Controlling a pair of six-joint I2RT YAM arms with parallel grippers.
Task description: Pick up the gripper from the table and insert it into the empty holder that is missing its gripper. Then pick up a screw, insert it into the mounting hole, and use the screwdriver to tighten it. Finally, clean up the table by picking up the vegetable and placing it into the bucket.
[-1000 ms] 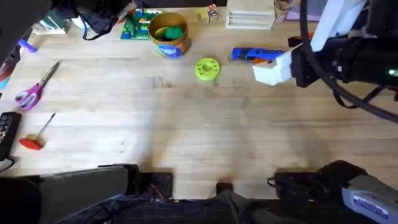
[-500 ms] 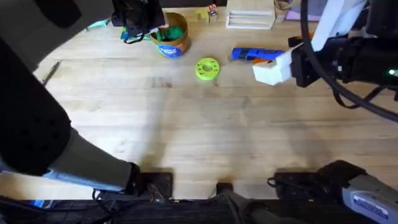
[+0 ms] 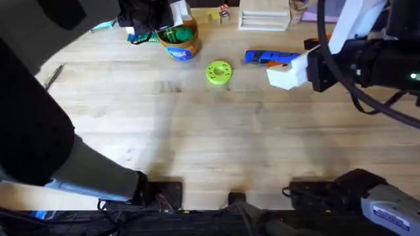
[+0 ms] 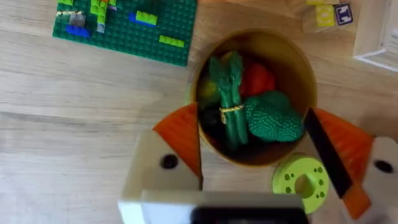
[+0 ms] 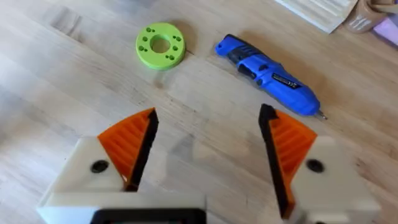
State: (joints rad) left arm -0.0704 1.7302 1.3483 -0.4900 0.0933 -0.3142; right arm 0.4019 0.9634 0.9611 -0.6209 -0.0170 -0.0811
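- Left gripper (image 4: 252, 162) spread wide over the bucket (image 4: 298, 68), empty; the vegetable (image 4: 228, 102) lies inside.
- Risk — fingers clipping the rim on retreat, tipping it.
- Right gripper (image 5: 208, 146) gapes, empty.

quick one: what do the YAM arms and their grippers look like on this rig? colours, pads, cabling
Both grippers, left gripper and right gripper, have white plastic fingers faced with orange ribbed pads edged in black, with a dark screw in each finger base. Overhead, the right arm is black with a white end block, a white link and looping black cables; the left arm shows dark with a grey section.
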